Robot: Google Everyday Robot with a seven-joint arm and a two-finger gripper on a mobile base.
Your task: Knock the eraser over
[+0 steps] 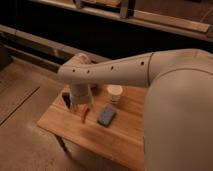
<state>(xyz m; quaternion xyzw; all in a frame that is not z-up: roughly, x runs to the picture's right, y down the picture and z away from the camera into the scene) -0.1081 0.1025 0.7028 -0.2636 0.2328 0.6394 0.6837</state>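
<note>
The eraser point(65, 99) is a small dark block standing near the far left corner of the wooden table point(125, 135). My gripper point(75, 104) hangs down from the white arm point(110, 70), which reaches in from the right. The gripper is just right of the eraser, very close to it; I cannot tell if they touch. The gripper's lower end is in view below the wrist.
A thin orange-red stick point(84, 114) lies below the gripper. A blue-grey flat pad point(106, 116) lies at the table's middle. A paper cup point(114, 93) stands behind it. A dark ledge and rails run behind the table. Floor lies to the left.
</note>
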